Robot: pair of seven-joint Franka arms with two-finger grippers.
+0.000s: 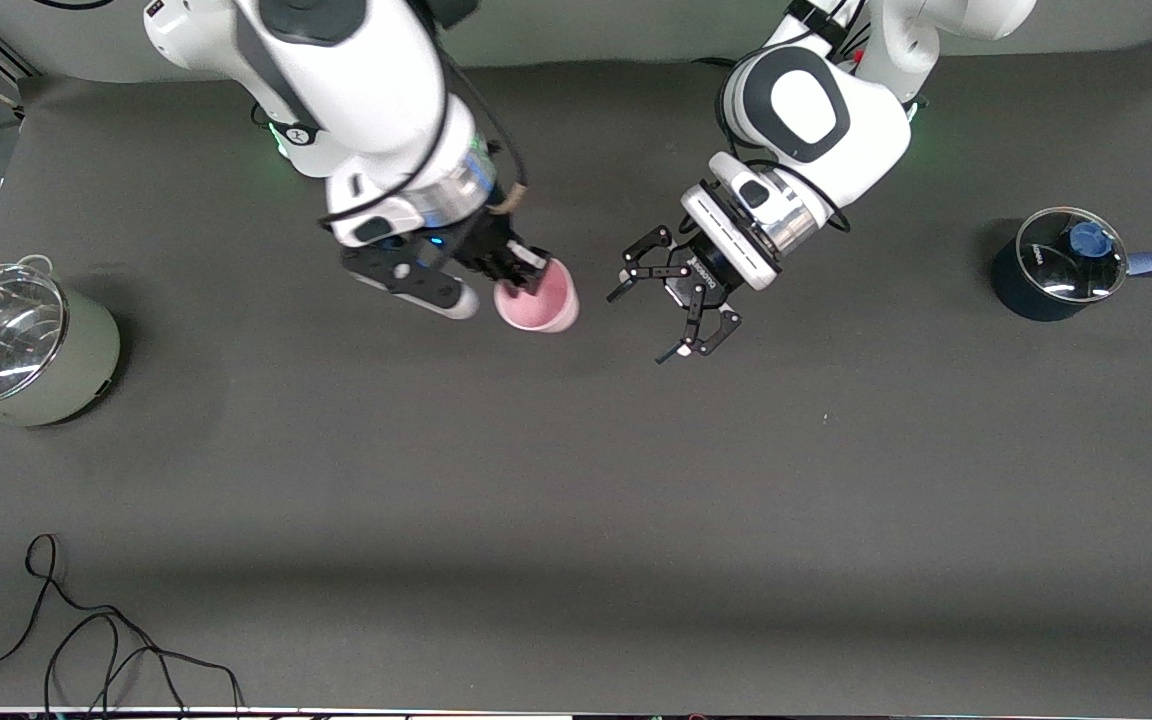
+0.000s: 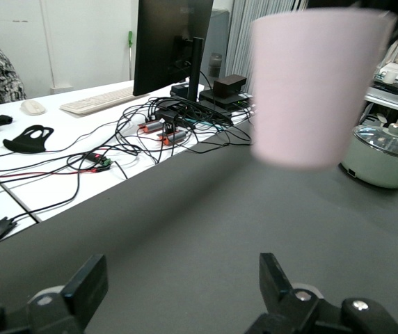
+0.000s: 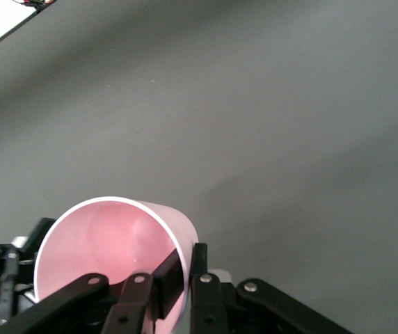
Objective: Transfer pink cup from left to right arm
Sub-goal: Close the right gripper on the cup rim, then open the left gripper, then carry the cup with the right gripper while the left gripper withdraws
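The pink cup (image 1: 538,297) is held up over the middle of the grey table, its mouth tilted toward the front camera. My right gripper (image 1: 526,272) is shut on its rim. In the right wrist view one finger (image 3: 170,277) lies inside the cup (image 3: 108,243) and the other outside the wall, gripper (image 3: 188,270). My left gripper (image 1: 642,326), a black skeletal claw, is open and empty beside the cup, a short gap apart. In the left wrist view the cup (image 2: 317,90) hangs ahead of the spread gripper (image 2: 181,285).
A pale green pot with a glass lid (image 1: 26,345) stands at the right arm's end of the table; it also shows in the left wrist view (image 2: 383,156). A dark blue pot with a glass lid (image 1: 1058,265) stands at the left arm's end. Black cables (image 1: 86,640) lie at the near edge.
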